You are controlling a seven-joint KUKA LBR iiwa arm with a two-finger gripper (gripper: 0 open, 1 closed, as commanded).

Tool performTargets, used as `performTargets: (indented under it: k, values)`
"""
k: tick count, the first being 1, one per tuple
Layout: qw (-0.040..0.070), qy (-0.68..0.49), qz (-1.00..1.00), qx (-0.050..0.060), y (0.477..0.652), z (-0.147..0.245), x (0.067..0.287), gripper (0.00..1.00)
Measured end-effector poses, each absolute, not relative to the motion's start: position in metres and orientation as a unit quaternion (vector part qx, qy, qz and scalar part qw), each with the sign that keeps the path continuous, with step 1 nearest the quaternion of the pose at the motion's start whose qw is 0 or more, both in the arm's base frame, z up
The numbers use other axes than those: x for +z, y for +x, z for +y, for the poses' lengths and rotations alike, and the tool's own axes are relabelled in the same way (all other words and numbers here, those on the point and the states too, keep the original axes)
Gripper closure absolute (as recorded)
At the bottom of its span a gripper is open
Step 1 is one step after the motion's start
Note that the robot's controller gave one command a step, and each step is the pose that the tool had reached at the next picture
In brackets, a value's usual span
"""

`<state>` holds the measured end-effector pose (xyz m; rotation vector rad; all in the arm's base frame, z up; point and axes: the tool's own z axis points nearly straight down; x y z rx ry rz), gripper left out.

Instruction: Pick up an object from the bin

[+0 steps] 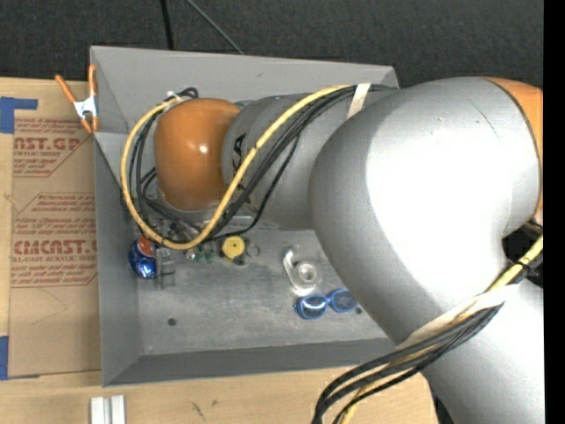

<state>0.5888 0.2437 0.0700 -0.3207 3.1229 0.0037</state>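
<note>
step: judged as the reach-down before the grasp; nothing lifted yet
gripper (161, 253): low in the bin (221, 336), near the wall on the view's left, under the orange wrist cover (192, 153) and cables (132, 162); wide or narrow, cannot tell
held: nothing seen in the grip
nearest thing: shiny blue round thing (141, 260), by that same wall, just beside or touching the gripper, cannot tell which
also near: small green bit (205, 254) and yellow disc (233, 248), just to the gripper's other side
well apart: clear plastic piece (301, 272), blue rings (325, 306), by the arm's big link
next move: likely centre on the blue thing, close, lift straight up
risk: wall crowds that side; round thing may roll or slip
</note>
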Motion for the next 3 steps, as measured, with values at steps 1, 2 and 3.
performTargets:
  k: [1,2,3]
  values:
    - [0.006,-0.115,0.993,0.001,0.589,0.241,0.237,1.00]
    - [0.001,-0.053,0.999,0.001,0.574,0.218,0.235,1.00]
    - [0.000,-0.016,1.000,0.001,0.542,0.229,0.225,1.00]
